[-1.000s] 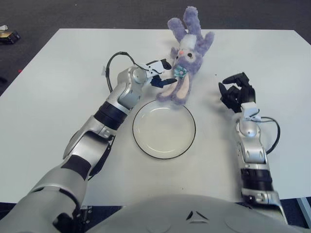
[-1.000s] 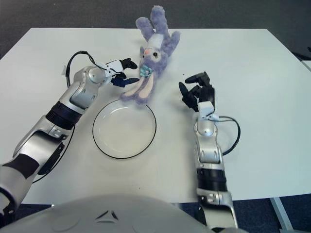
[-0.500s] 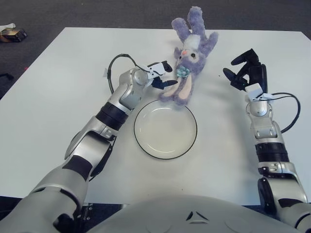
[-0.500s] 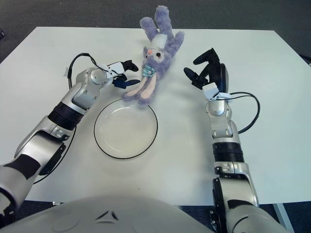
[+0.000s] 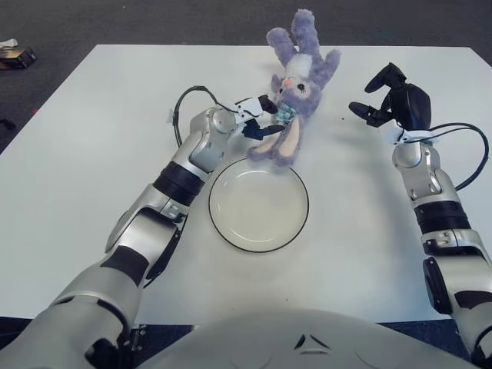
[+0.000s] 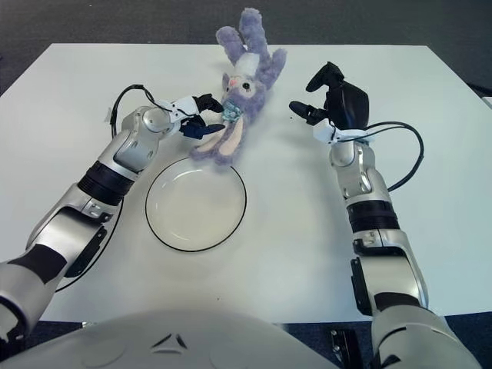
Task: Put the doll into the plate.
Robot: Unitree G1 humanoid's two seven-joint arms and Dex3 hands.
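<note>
White table (image 5: 92,131) carries a round plate (image 5: 258,234) with a dark rim. A purple bunny doll (image 5: 294,84) lies just beyond it, ears touching the rim. The left hand (image 5: 257,121) pinches the doll's side; the right hand (image 5: 390,98) hovers, holding nothing.

A white bench (image 5: 92,138) carries the things. A round white plate (image 5: 259,205) with a dark rim is set flat near its middle. A purple doll (image 5: 292,92) is laid just behind the plate, its ears at the plate's far rim.
</note>
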